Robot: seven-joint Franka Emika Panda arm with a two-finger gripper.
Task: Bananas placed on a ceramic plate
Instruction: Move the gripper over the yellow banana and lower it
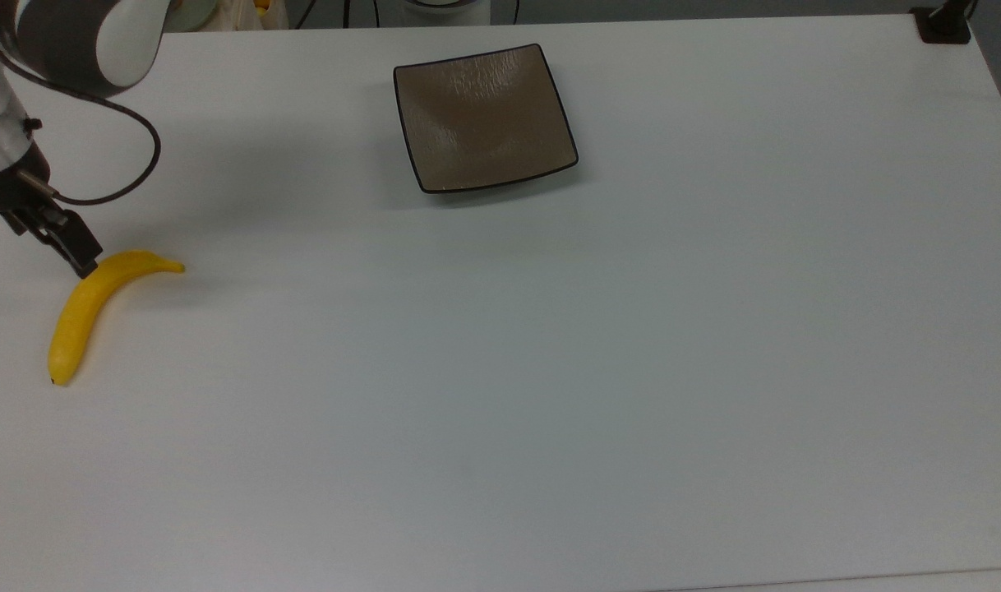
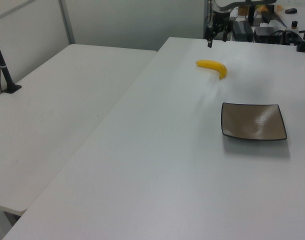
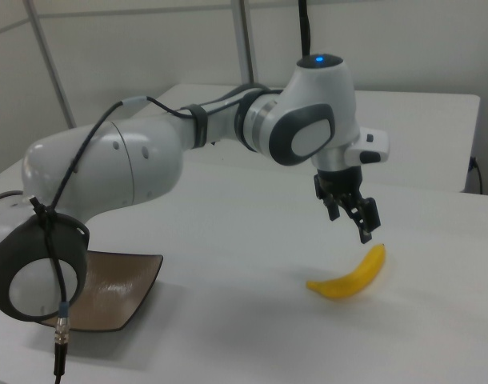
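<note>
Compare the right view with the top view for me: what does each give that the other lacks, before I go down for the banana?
Right view alone: the height. The gripper hangs above the banana, clear of it, and most of the arm shows. The fingers are parted.

Top view alone: the layout. The whole ceramic plate sits well off toward the top view's upper right of the banana, with bare table between. A black cable loops beside the gripper.

Both: the banana lying on the table, not on the plate; the gripper near its stem end.

Open white table [image 1: 550, 370] between banana [image 1: 89, 308] and ceramic plate [image 1: 484, 115].
</note>
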